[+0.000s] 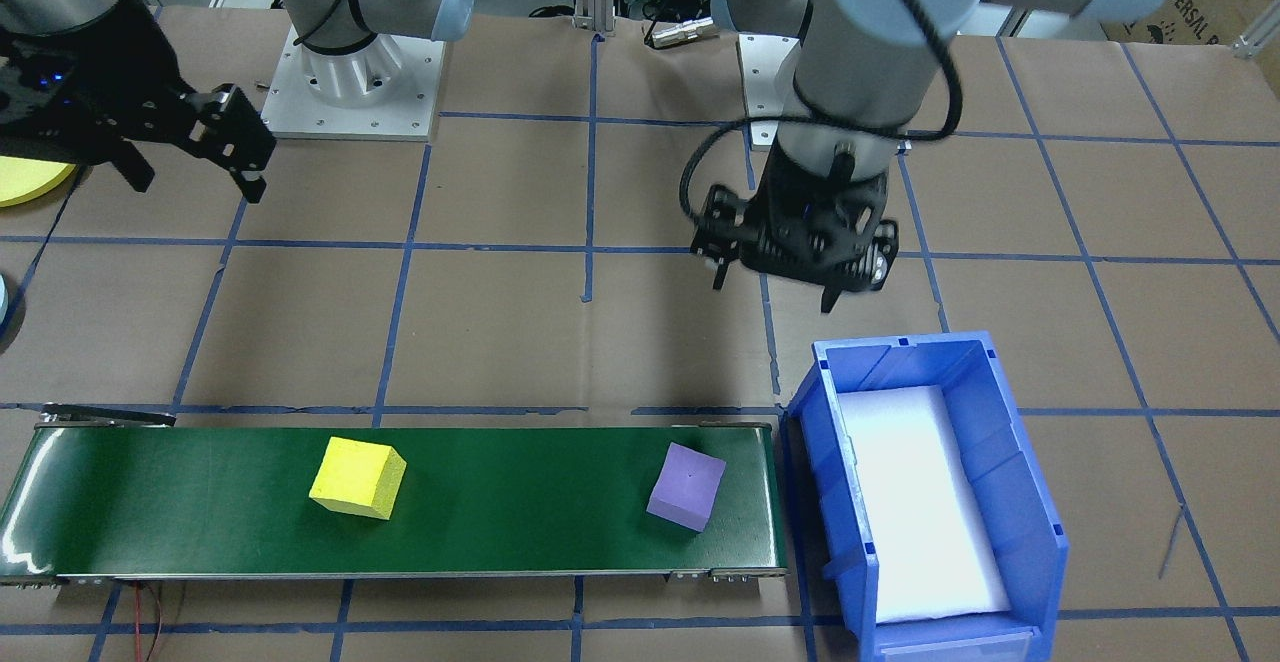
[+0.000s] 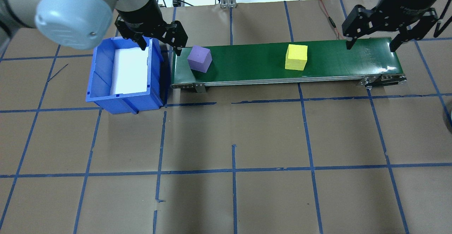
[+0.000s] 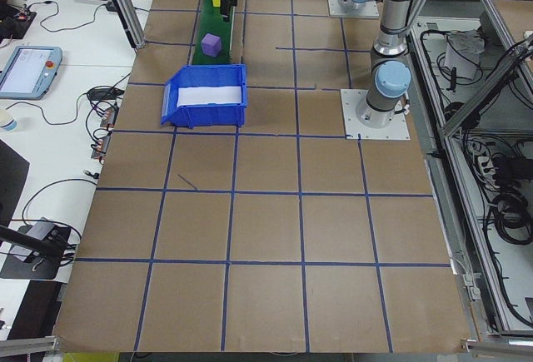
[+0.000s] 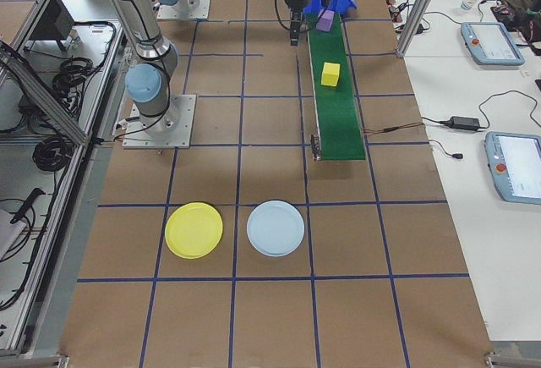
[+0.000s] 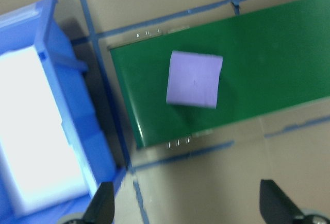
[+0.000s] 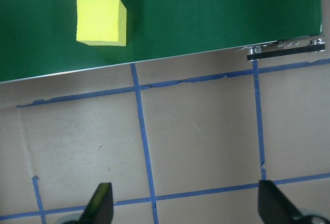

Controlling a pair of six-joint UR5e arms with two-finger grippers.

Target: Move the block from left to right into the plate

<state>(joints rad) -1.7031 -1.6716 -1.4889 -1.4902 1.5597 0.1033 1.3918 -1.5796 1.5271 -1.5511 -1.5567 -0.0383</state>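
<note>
Purple block (image 2: 199,58) and yellow block (image 2: 296,57) lie well apart on the green conveyor (image 2: 339,60). Two plates, yellow plate (image 4: 193,229) and blue plate (image 4: 275,228), are fully seen only from the right-end camera. Left gripper (image 2: 159,46) and right gripper (image 2: 371,45) hang with jaws spread, nothing held.

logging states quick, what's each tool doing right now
Left tool: open, holding nothing.
Right tool: open, holding nothing.

On the bench (image 2: 233,128) a conveyor (image 2: 325,59) carries two blocks: one block (image 2: 199,59) near its left end, just beside the bin (image 2: 102,82), the other block (image 2: 296,57) further right. Two plates (image 4: 235,229) lie side by side beyond the conveyor's right end
</note>
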